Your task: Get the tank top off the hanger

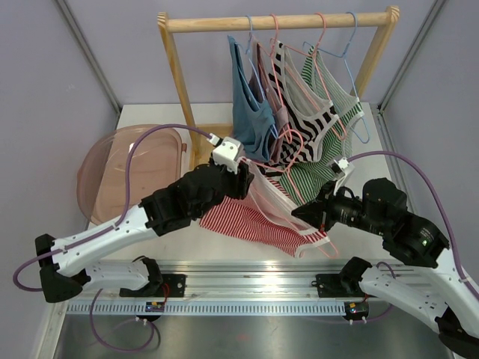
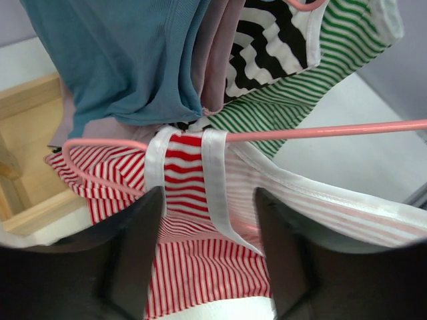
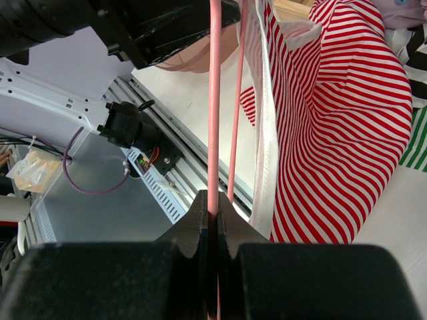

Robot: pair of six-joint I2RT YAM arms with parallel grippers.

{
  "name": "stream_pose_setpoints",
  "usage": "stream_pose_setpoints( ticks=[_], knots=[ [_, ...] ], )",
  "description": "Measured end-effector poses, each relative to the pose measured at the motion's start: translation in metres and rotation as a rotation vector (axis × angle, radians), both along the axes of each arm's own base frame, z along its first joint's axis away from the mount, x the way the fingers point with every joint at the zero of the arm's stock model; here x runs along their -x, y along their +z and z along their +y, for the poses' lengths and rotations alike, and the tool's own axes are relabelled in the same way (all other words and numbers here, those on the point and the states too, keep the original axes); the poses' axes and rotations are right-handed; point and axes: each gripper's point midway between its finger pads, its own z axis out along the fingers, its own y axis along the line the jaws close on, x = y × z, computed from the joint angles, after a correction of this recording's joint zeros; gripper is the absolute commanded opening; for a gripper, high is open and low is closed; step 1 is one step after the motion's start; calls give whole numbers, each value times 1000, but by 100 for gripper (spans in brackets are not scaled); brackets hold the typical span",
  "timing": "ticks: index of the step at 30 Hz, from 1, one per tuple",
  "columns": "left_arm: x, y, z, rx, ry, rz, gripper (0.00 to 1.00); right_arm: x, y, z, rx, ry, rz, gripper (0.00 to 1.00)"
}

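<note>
- the tank top (image 1: 247, 221) is soft ribbed knit in thin red and white stripes, with smooth white binding along its straps and edges. it hangs in loose folds at the centre of the top view, low between the two arms and above the table (image 1: 142, 116).
- it is on a thin, glossy pink wire hanger (image 1: 327, 243), whose rod runs under the white straps in the left wrist view (image 2: 320, 131).
- left end effector (image 2: 207, 193): the dark, matte fingers stand partly apart, one on each side of the white strap bands. the left-hand finger lies just against the binding, and striped cloth fills the gap unpinched.
- right end effector (image 3: 215, 207): the jaws are pressed together on the pink hanger wire (image 3: 215, 100), which rises straight up out of them. the striped cloth (image 3: 333, 120) drapes just to its right.
- at the top of the top view, a pale wooden rack (image 1: 277, 22) holds more tops on wire hangers: a plain blue one (image 1: 251, 105), a black-and-white striped one (image 1: 296, 127) and a green-striped one (image 1: 322, 149).
- a round, translucent pink tub (image 1: 112, 172) sits at the left.
</note>
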Motion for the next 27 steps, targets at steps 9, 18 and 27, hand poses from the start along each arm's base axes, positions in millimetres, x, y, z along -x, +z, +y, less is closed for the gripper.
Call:
stream_pose_setpoints(
  ticks=[9, 18, 27],
  knots=[
    [-8, -6, 4, -35, 46, -12, 0, 1, 1, 1, -5, 5, 2, 0],
    [-21, 6, 39, -37, 228, -57, 0, 4, -8, -6, 46, 11, 2, 0],
    [-31, 4, 106, -8, 494, -9, 0, 35, 1, -14, 29, 157, -89, 0]
  ],
)
